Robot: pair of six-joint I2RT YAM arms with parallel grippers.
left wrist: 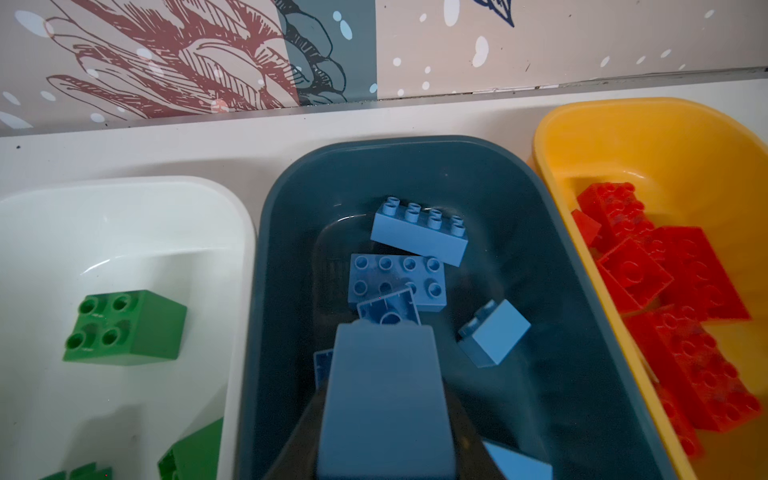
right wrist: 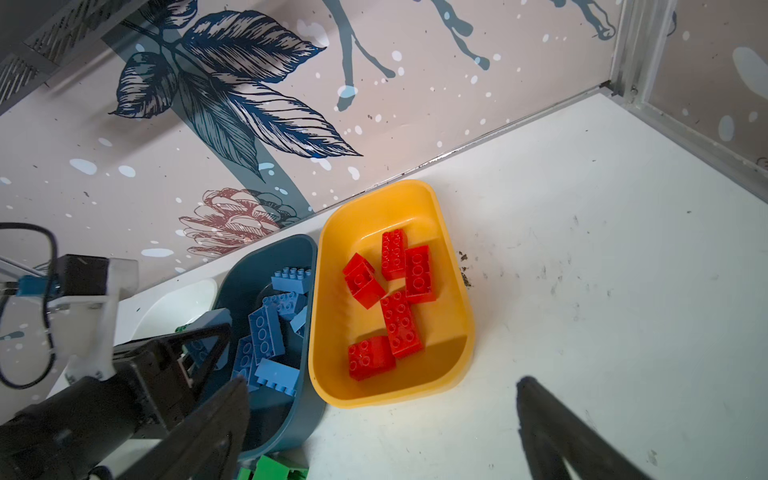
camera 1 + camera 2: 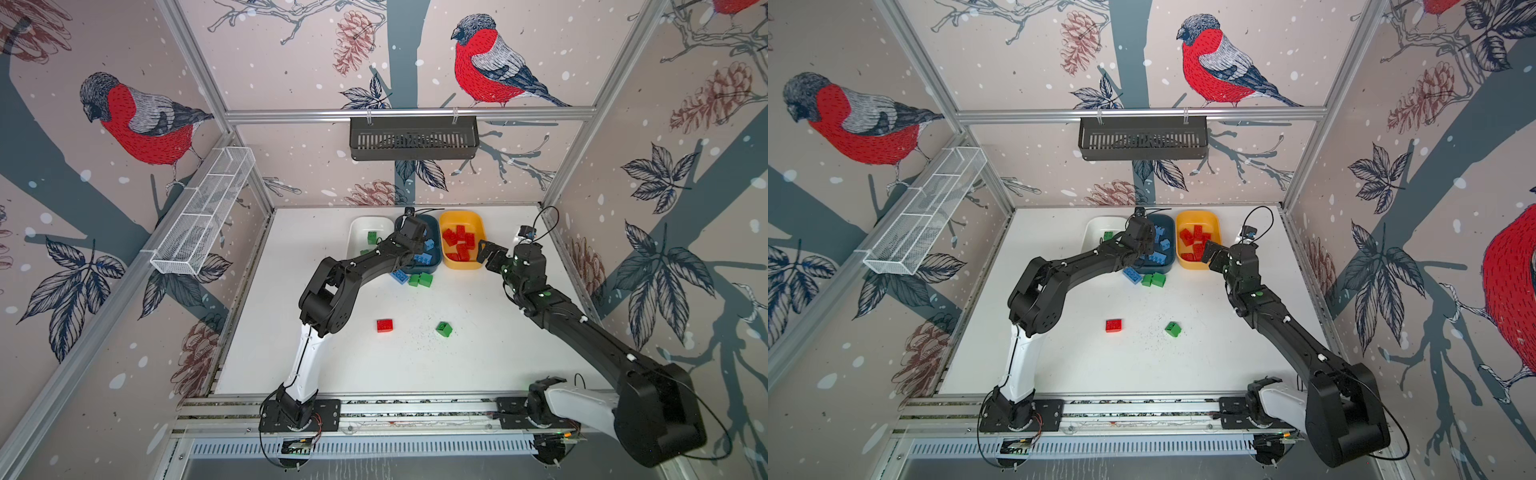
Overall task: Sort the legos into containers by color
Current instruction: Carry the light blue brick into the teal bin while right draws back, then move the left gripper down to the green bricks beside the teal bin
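My left gripper (image 1: 382, 415) is shut on a blue lego (image 1: 384, 386), held over the dark teal container (image 1: 286, 257), where several blue legos lie. The white container (image 1: 232, 199) holds green legos (image 1: 124, 328). Several red legos (image 2: 399, 316) lie in the yellow container (image 2: 453, 266). My right gripper (image 2: 382, 419) is open and empty, above the table just to the right of the yellow container. Loose on the table in both top views are a blue lego (image 3: 399, 276), two green legos (image 3: 420, 279), a red lego (image 3: 385, 325) and a green lego (image 3: 444, 329).
A black slotted basket (image 3: 413, 139) hangs on the back wall, and a white wire-mesh tray (image 3: 203, 212) on the left wall. The three containers stand in a row against the back wall. Both arm bases sit on the front rail (image 3: 415, 409).
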